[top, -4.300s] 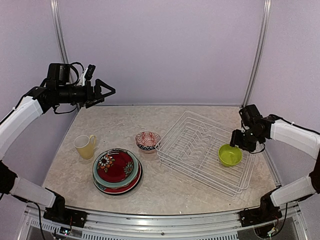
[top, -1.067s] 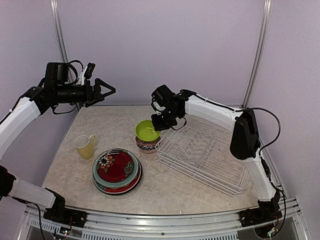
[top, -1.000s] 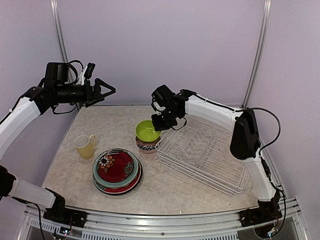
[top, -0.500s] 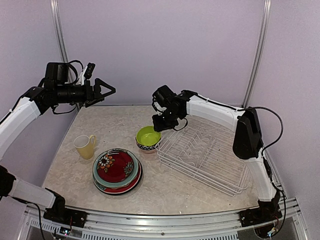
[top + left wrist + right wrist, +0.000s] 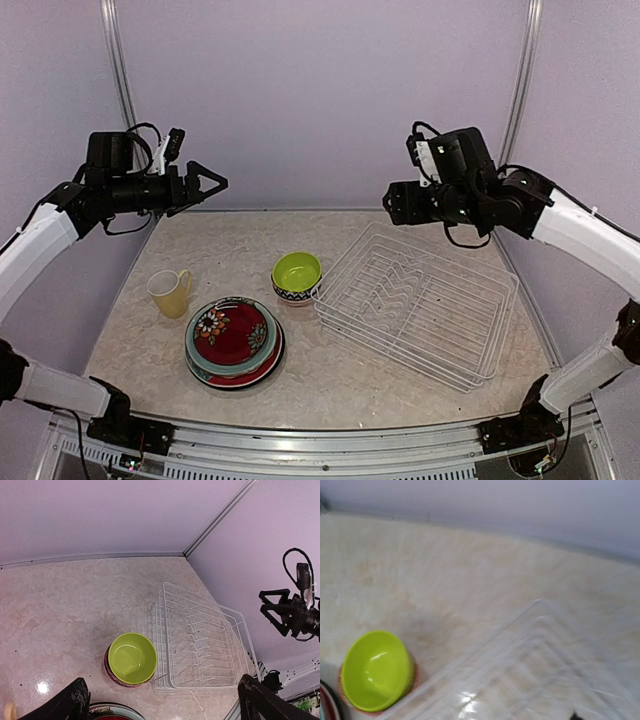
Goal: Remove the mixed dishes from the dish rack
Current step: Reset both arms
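The white wire dish rack [image 5: 415, 300] lies at the right of the table with nothing in it; it also shows in the left wrist view [image 5: 200, 645] and the right wrist view [image 5: 530, 665]. The lime green bowl [image 5: 297, 270] [image 5: 132, 658] [image 5: 376, 670] sits nested in the red-white bowl [image 5: 296, 293] just left of the rack. The pale yellow mug [image 5: 170, 292] and the stacked floral plates [image 5: 233, 340] stand further left. No blue-white bowl shows. My left gripper [image 5: 205, 182] [image 5: 162, 692] is open, high at the back left. My right gripper [image 5: 396, 205] is open, high above the rack's far corner.
A purple back wall and side walls with metal posts [image 5: 515, 100] enclose the marbled table [image 5: 230, 240]. The metal front rail [image 5: 320, 455] runs along the near edge.
My right gripper has let go of the lime green bowl inside the red-white bowl, then risen and drawn back to the right above the rack. The left arm has barely moved.
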### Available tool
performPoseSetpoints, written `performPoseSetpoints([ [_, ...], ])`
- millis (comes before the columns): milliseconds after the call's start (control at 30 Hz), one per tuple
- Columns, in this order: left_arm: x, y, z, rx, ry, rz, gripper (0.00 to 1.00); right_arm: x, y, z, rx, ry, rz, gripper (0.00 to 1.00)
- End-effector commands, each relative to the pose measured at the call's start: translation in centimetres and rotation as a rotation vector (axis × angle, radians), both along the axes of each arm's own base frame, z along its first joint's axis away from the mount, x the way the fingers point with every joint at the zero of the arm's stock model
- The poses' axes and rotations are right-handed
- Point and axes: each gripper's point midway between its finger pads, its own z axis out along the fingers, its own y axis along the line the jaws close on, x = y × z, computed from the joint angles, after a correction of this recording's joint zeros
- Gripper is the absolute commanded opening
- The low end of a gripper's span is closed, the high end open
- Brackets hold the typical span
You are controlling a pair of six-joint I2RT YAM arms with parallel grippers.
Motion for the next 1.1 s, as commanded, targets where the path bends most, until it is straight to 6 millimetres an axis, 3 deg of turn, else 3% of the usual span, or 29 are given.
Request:
performPoseSetpoints([
  [0, -0.5, 1.7, 2.1, 0.007, -0.143, 0.070, 0.99, -2.6, -4.7, 2.9, 0.080, -0.148, -0.082, 0.80],
  [133, -1.5, 2.9, 3.7, 0.010, -0.245, 0.114, 0.99, -6.2, -8.6, 6.3, 0.214, -0.278, -0.084, 0.99],
  [233, -2.2, 4.8, 5.3, -0.001, -0.334, 0.207, 0.99, -8.5, -11.1, 8.3, 0.293, -0.350, -0.079, 1.00],
  [400, -4.4, 7.5, 7.6, -0.051, -0.477, 0.304, 0.99, -11.2, -12.9, 10.6, 0.387, -0.447, -0.031, 1.00],
  [633, -5.3, 9.9, 8.4, -0.052, -0.546, 0.421, 0.99, -13.1, -13.0, 12.6, 0.450, -0.533, 0.053, 1.00],
  [1067, -4.2, 10.0, 7.4, -0.059, -0.494, 0.427, 0.99, -12.6, -11.9, 11.9, 0.428, -0.520, 0.080, 1.00],
])
